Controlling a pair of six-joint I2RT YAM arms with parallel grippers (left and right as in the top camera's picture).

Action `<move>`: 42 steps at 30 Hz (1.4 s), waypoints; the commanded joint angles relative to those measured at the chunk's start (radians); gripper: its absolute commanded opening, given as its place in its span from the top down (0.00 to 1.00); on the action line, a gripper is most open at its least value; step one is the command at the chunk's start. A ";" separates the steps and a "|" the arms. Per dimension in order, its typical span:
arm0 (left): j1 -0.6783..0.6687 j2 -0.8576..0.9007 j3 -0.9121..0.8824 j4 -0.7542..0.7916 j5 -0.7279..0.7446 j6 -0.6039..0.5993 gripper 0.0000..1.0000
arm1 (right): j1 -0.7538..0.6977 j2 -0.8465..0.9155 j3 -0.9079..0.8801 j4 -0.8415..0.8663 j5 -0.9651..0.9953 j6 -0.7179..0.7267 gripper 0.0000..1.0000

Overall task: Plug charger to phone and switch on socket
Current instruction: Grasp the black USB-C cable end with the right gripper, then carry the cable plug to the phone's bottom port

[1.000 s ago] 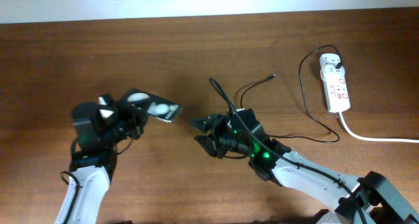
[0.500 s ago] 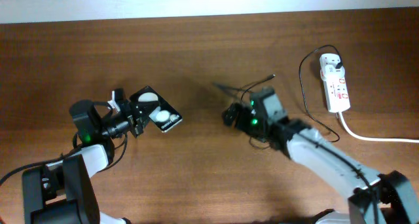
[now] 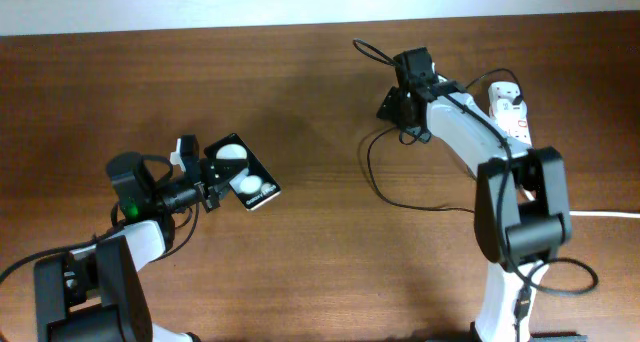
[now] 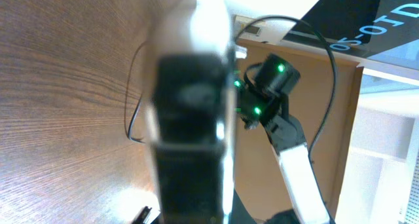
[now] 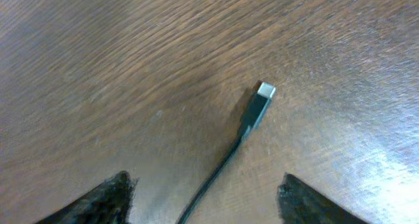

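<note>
Brown wood-grain table [image 3: 300,82] fills the overhead view. On it sits one white elongated socket [image 3: 518,132] with red markings, a white plug adapter [image 3: 507,94] seated at its far end. One thin black charger [image 3: 400,202] cable loops across the wood between the socket and the table's middle. The left gripper [image 3: 212,174] is clamped on one long side of the single phone [image 3: 243,175], a glossy black rectangle held at a tilt, with two white round blobs on its face, one larger than the other. The right gripper [image 3: 398,107] hangs over the far side of the table, near the socket; from above its jaws cannot be judged.

From the left wrist, the phone [image 4: 190,139] is a blurred dark slab seen edge-on, close to the lens. The right arm [image 4: 272,86] shows beyond it with green lights.

From the right wrist, the charger's connector [image 5: 257,106] lies flat on the wood, a small black oblong with a silvery tip. The right gripper [image 5: 206,198] stands spread wide and empty, and its two dark fingertips [image 5: 108,194] flank the cable without touching it.
</note>
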 commanded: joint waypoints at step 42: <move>-0.014 0.001 0.014 0.159 0.127 0.087 1.00 | 0.680 -0.822 -0.335 -0.289 -0.168 -0.177 0.96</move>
